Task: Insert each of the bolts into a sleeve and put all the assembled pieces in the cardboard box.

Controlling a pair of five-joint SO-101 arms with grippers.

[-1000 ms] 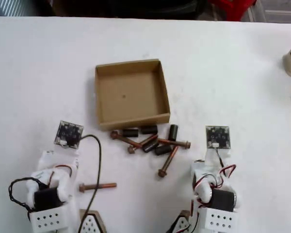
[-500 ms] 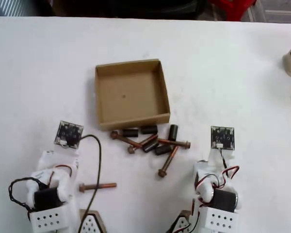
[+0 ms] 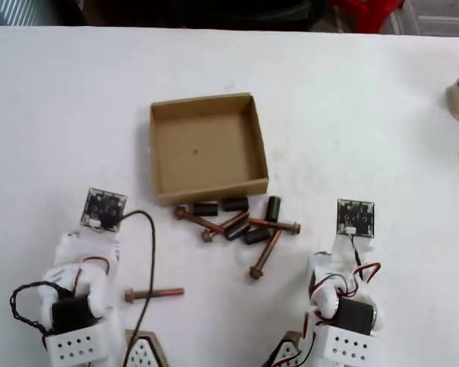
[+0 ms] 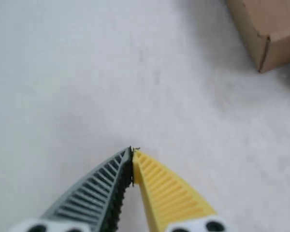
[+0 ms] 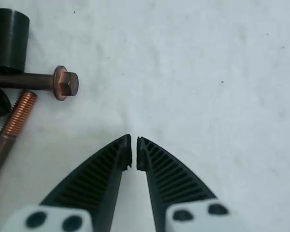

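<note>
left gripper (image 4: 132, 154) fully closed and right gripper (image 5: 134, 145) closed to a hairline gap, both holding nothing over the worktop (image 3: 352, 115); cardboard box (image 3: 212, 189) sits centre frame in the high view, loose bolts (image 3: 274, 225) and sleeves (image 3: 272, 207) heaped just below it, lone bolt (image 3: 154, 292) lower left.

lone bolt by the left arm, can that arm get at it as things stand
Probably yes: the bolt lies apart from the pile, right beside the left arm. A black cable crosses over it and might snag, and the jaws are shut.
</note>
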